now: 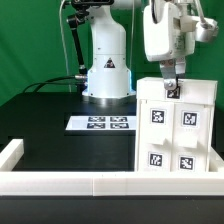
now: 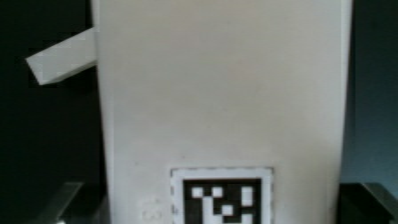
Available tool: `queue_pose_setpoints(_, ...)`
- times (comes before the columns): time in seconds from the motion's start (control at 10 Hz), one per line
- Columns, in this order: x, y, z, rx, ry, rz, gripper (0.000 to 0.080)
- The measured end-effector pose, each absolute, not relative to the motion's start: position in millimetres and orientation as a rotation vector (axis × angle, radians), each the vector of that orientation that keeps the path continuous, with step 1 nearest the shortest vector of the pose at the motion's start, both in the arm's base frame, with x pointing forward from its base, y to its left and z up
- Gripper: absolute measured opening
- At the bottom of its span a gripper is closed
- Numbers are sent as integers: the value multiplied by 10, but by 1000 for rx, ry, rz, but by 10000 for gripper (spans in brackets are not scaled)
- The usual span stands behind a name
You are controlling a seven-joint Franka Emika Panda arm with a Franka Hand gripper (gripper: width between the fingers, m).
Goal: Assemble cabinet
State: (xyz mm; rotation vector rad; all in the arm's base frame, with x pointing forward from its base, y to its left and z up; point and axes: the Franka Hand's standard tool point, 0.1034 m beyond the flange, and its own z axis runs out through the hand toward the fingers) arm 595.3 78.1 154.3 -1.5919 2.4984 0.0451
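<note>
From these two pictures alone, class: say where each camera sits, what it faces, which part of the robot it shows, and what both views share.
Exterior view: off the arm, low beyond the border rail, facing the cabinet, the marker board and the robot base; the gripper sits at the cabinet's top.
Wrist view: on the wrist, close against the cabinet; dark fingers show at the corners.
Shared: the white cabinet and its tags.

1 cabinet [image 1: 176, 125], 1 marker board [image 1: 102, 123], 1 gripper [image 1: 172, 90]
</note>
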Motion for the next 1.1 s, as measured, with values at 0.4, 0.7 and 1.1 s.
queue_pose_setpoints(0.4, 5950, 808, 1548, -1659, 2452, 40, 785)
queue_pose_setpoints(0.7, 5993, 928, 1791, -1646, 2406, 42, 795)
queue_pose_setpoints(1.1, 6006, 1104, 1928, -1670, 2363, 41, 797)
